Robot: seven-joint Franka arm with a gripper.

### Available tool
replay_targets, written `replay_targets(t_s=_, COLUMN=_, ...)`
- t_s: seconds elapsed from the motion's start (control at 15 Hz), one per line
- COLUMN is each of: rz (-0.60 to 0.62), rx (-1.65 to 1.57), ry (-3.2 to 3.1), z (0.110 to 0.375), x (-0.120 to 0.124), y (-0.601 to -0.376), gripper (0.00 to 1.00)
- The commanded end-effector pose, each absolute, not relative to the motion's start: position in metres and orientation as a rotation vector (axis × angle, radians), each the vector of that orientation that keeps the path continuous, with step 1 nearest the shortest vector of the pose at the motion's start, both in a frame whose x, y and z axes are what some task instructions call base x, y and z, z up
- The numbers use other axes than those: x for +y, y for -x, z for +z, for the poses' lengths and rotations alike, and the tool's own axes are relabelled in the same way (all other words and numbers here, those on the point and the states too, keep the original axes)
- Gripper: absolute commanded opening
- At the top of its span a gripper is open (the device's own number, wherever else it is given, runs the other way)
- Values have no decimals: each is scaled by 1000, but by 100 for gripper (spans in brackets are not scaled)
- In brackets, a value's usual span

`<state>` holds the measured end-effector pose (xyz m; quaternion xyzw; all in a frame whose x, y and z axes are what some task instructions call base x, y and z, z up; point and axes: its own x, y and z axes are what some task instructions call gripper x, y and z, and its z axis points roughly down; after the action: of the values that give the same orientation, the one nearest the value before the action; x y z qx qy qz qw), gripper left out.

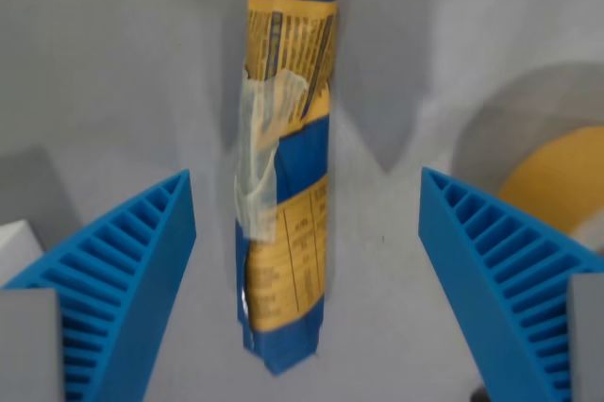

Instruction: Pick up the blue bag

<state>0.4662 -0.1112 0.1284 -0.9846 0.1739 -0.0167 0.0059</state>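
Jaws spread wide, gripper [307,223] holding nothing. Left to right: white block [17,243] at the wrist view's left edge, partly cut off. Left blue ribbed finger [127,279] slanting up from the bottom corner, clear of the bag. Blue bag [285,161] lying flat on the grey bench [113,62] between the fingers, long axis running top to bottom of view, nearer the left finger. Yellow-orange printed panels and a clear tape strip across its middle; print too blurred to read. Right ribbed finger [500,270] well apart from the bag. Yellow round object [557,175] with a dark round shadow beside it, behind the right finger, blurred, identity unclear.
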Motion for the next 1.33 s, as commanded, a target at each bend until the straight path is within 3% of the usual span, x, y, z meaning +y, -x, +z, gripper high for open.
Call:
replay_targets(t_s=0.07, rz=-189, rx=541, ry=3087, z=125, x=-114, y=-463, gripper=0)
replay_targets(t_s=1.13, rz=-189, rx=541, ry=3087, z=125, x=-114, y=-463, gripper=0)
replay_targets(t_s=1.33, rz=-170, rx=542, ry=3087, z=140, x=-112, y=-464, gripper=0)
